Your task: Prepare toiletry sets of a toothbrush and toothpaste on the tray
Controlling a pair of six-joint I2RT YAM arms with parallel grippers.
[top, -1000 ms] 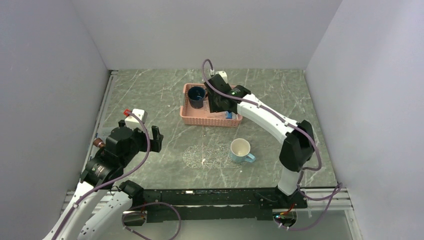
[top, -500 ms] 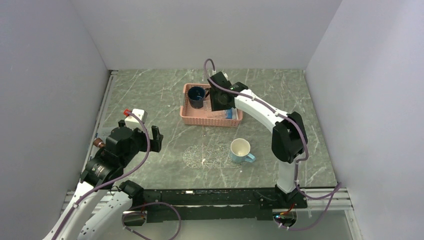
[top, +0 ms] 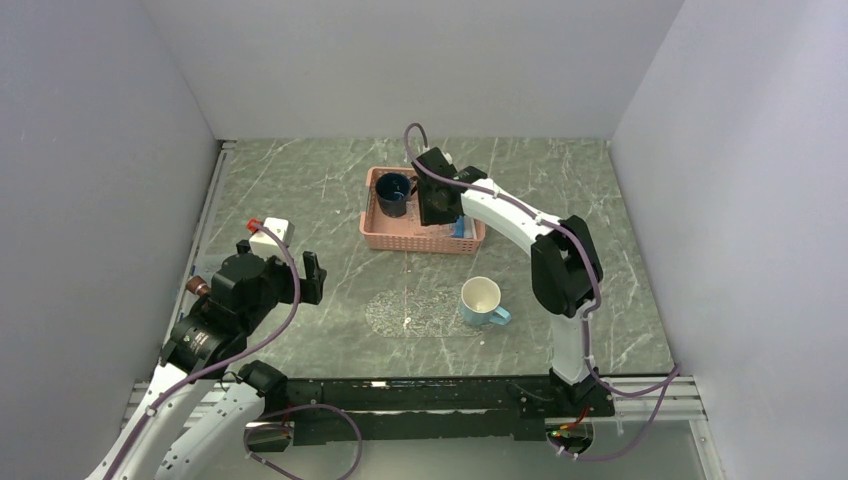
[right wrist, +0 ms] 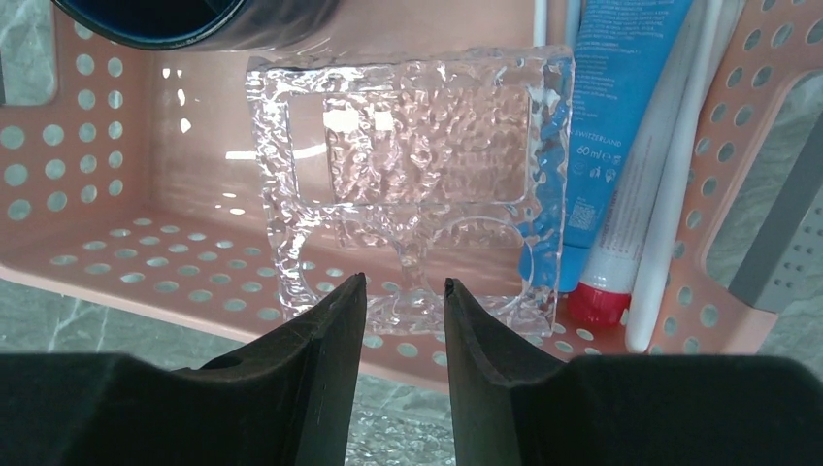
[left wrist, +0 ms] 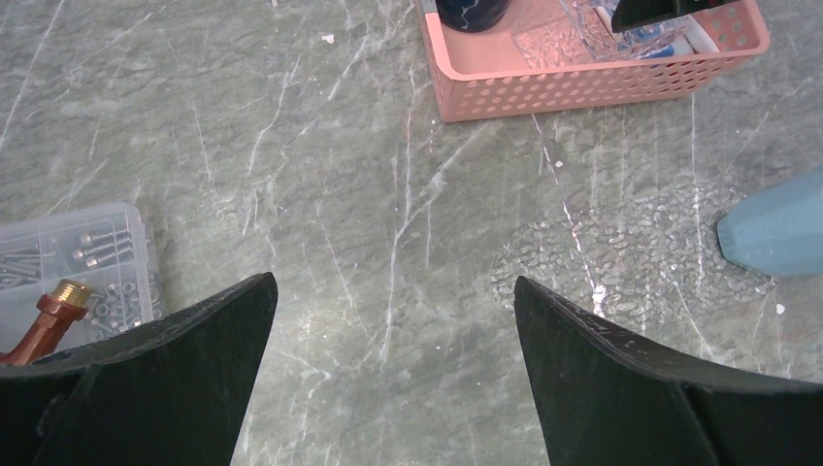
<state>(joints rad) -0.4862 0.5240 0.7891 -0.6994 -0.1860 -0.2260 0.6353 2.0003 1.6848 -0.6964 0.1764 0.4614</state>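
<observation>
- Black left claw (left wrist: 393,286) hangs over the bare counter (left wrist: 340,194), its fingers wide apart and holding nothing.
- Clear screw box (left wrist: 68,252) sits at the left edge of the left wrist view, well apart from the task's things.
- Tray (left wrist: 621,243) lies flat on the counter, right of centre in that view, its right end under the pale blue mug (left wrist: 776,223), and nothing else is on it yet. It looks thin, light and slick, so it will likely skate if anything is pushed across it. Things are better set down on it from above.
- Pink basket (left wrist: 582,85) at the top of that view holds the rest.
- Right claw (right wrist: 403,283) sits at bottom centre of its own view, fingers a narrow gap apart, with nothing visibly clamped. The lower edge of a clear dimpled slab (right wrist: 408,175) shows in the gap; whether the tips touch it I cannot tell.
- Toothpaste (right wrist: 611,126) stands red cap down at upper right, just beside the slab. It is probably light and soft and will dent, so pinch it across the flat body near the middle, not at the cap.
- Toothbrush (right wrist: 670,214) handles lean between the toothpaste and the basket wall. They look stiff, thin and smooth and are apt to swivel in a pinch. Take one at mid-handle.
- Dark cup (right wrist: 194,19) fills the upper left corner.
</observation>
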